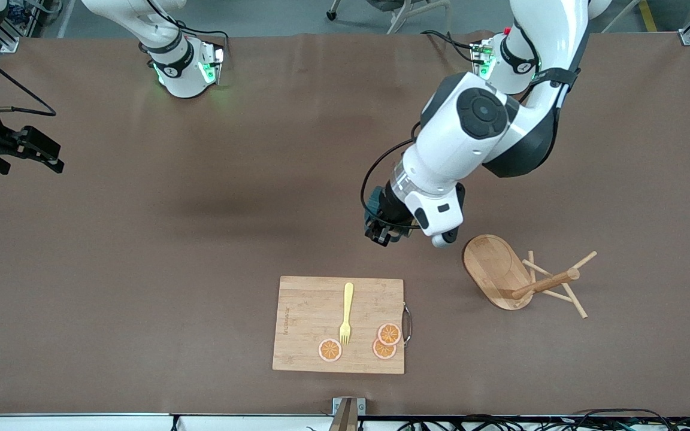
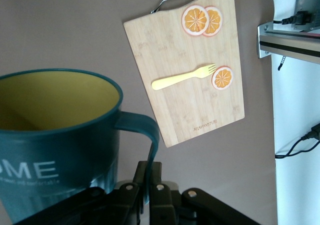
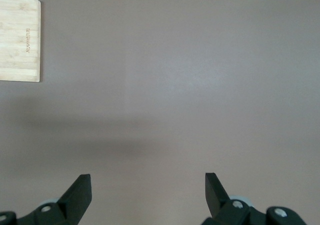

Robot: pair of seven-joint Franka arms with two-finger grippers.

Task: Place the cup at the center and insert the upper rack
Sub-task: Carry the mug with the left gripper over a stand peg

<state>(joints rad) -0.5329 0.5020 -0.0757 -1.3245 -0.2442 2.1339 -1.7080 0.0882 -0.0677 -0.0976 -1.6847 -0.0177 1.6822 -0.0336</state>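
**Cup in the air, rack on its side**

The left gripper (image 1: 386,232) hangs over bare table (image 1: 201,239), its jaws pinched on the handle of the cup (image 2: 57,145); the cup rides tipped on its side, above the spot just up-table from the cutting board (image 1: 339,323). The rack (image 1: 521,278) lies tipped over toward the left arm's end of the table, pegs splayed. The right gripper (image 3: 147,190) waits, jaws wide open, over the table at the right arm's end. A handle hold is thin, I'd say; the cup could swing or slip on landing; and the toppled rack may roll when grabbed.
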